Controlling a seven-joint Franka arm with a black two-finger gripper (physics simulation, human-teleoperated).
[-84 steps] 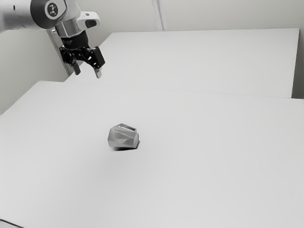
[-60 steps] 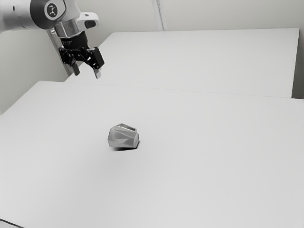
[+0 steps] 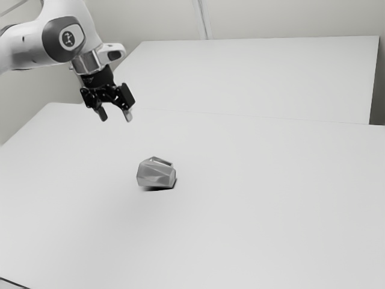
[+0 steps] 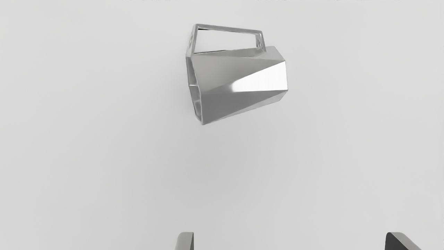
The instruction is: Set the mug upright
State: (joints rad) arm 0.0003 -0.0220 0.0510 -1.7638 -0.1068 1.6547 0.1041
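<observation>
In the exterior view my gripper (image 3: pixel 116 118) hangs above the table, up and toward the exterior view's left from the mug (image 3: pixel 156 173). The mug is grey, faceted and lies on its side on the white table. In the wrist view the mug (image 4: pixel 239 76) shows its open rim at one end and its angular handle along one side. My gripper (image 4: pixel 289 239) stands open there, its two fingertips wide apart with nothing between them. A stretch of bare table separates it from the mug.
The white table (image 3: pixel 252 229) reaches under and around the mug. Behind it stands another white surface (image 3: pixel 252 78), with pale walls beyond. A dark cable (image 3: pixel 13 283) crosses the near corner at the exterior view's left.
My gripper has come down, closer to the table and the mug, with the arm bending above it. The mug has stayed where it was.
</observation>
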